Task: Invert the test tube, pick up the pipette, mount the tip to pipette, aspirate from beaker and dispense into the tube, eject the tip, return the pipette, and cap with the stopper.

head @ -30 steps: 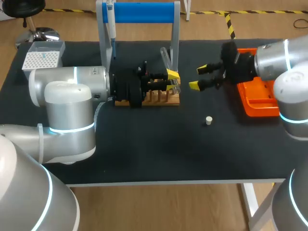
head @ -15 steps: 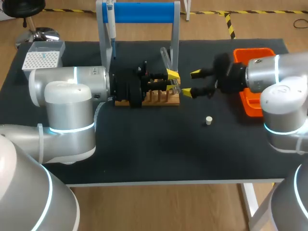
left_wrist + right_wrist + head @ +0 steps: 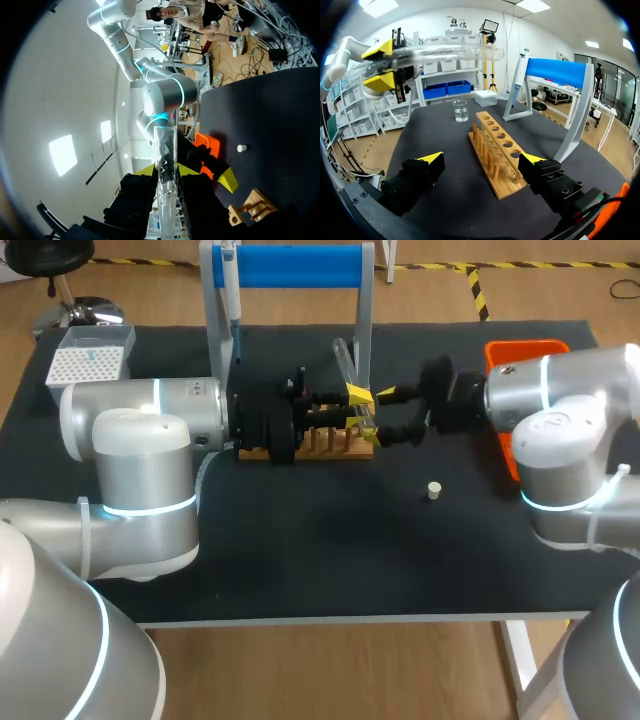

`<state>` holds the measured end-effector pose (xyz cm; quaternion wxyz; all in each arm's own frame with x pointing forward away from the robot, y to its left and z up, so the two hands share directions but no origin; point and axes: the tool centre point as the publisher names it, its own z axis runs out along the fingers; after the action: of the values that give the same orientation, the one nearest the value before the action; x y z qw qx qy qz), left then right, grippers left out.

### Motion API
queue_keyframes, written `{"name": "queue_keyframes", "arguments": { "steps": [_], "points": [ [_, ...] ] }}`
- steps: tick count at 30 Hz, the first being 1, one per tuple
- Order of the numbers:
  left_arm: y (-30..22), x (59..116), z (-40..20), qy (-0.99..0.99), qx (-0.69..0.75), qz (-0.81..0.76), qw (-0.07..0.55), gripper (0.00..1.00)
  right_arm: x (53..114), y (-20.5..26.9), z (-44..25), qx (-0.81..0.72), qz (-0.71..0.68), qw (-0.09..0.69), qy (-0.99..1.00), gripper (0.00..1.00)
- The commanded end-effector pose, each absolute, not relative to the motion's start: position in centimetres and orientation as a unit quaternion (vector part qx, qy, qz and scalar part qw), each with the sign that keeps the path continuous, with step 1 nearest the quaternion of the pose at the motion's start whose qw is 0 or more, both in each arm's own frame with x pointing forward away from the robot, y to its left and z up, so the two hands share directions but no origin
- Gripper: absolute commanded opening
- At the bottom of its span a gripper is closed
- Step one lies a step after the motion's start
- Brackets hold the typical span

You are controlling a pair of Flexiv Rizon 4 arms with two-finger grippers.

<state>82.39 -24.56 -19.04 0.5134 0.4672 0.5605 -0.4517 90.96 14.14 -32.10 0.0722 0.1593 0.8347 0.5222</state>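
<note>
My left gripper (image 3: 358,400) is shut on a clear test tube (image 3: 345,358), held tilted above the right end of the wooden rack (image 3: 312,446). In the left wrist view the tube (image 3: 165,160) runs straight out between the fingers. My right gripper (image 3: 383,413) stands open just right of the tube, lower down, not touching. In the right wrist view the tube (image 3: 447,52) lies ahead of and above my open right gripper (image 3: 482,160), in the left gripper (image 3: 379,66). The pipette (image 3: 230,288) hangs on the blue stand (image 3: 290,265). A small white stopper (image 3: 434,490) lies on the table.
A tip box (image 3: 86,362) sits at the back left corner. An orange tray (image 3: 522,350) lies behind my right arm. A glass beaker (image 3: 461,111) stands beyond the rack (image 3: 496,150) in the right wrist view. Bare black tabletop fills the front.
My right arm has moved left, bringing its open gripper from near the orange tray up to the tube. The left arm and tube have stayed still.
</note>
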Motion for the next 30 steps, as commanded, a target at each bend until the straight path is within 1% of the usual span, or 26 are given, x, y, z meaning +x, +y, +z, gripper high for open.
{"name": "queue_keyframes", "arguments": {
  "steps": [1, 30],
  "points": [
    [-24.56, 82.39, -18.99, 0.561, 0.468, -0.451, 0.513, 0.00, 91.96, 15.03, -33.05, 0.159, 0.522, 0.071, 0.835, 1.00],
    [-24.56, 82.39, -18.99, 0.561, 0.468, -0.451, 0.513, 0.00, 92.35, 15.23, -33.15, 0.162, 0.525, 0.073, 0.832, 1.00]
  ]
}}
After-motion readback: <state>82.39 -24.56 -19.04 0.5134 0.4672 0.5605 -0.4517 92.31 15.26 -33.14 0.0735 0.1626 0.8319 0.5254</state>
